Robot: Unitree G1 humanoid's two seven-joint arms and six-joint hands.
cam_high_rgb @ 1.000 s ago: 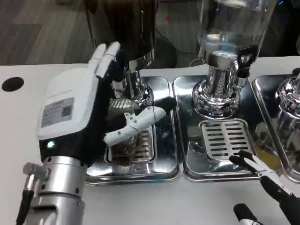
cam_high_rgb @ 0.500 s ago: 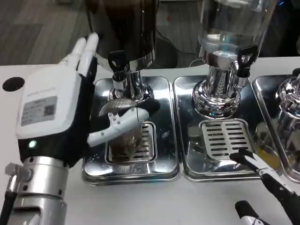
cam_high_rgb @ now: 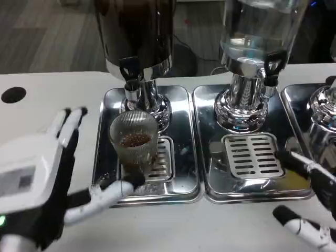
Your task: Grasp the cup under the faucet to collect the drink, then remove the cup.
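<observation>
Though ungrasped, cup [cam_high_rgb: 134, 140] with brown drink

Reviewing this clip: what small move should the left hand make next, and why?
Probably draw the left hand further away from the ribbed clear glass cup. The cup stands free on the grate under the black-handled faucet, some brown drink inside, and the hand is open beside it.

Ribbed clear cup [cam_high_rgb: 134, 143] upright on the drip grille [cam_high_rgb: 163, 157] below the faucet [cam_high_rgb: 131, 73], apparently part-filled with brown drink.
</observation>
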